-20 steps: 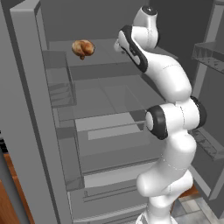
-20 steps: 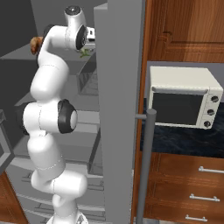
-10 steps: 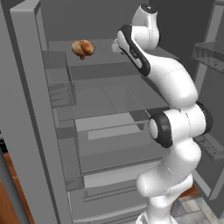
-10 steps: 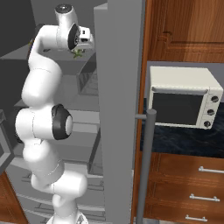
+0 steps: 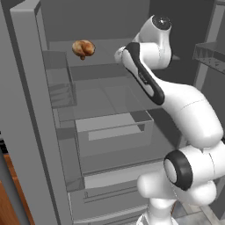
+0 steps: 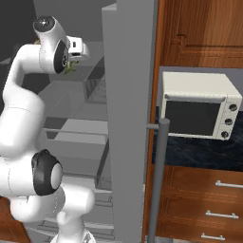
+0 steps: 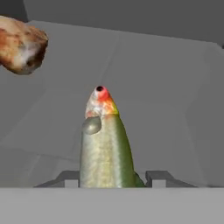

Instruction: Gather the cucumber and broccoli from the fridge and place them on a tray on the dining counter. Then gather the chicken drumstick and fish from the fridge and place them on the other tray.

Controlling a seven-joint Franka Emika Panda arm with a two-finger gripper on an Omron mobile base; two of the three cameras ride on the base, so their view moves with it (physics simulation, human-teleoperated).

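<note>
In the hand view, the two small dark fingers (image 7: 112,178) stood partly closed on either side of the slender olive-backed fish (image 7: 105,144), each tip just beside its flanks, holding it. The fish pointed away from the hand, its reddish-orange head with a dark eye farthest out, held above the grey upper shelf of the tall grey steel fridge (image 5: 30,114). The orange-brown chicken drumstick (image 7: 19,44) sat on the same shelf, apart from the fish, toward the upper left of that view. Seen from the right base camera, the open fridge door stood edge-on beside a cream toaster oven (image 6: 197,105) resting on a dark stone tabletop (image 6: 194,153).
</note>
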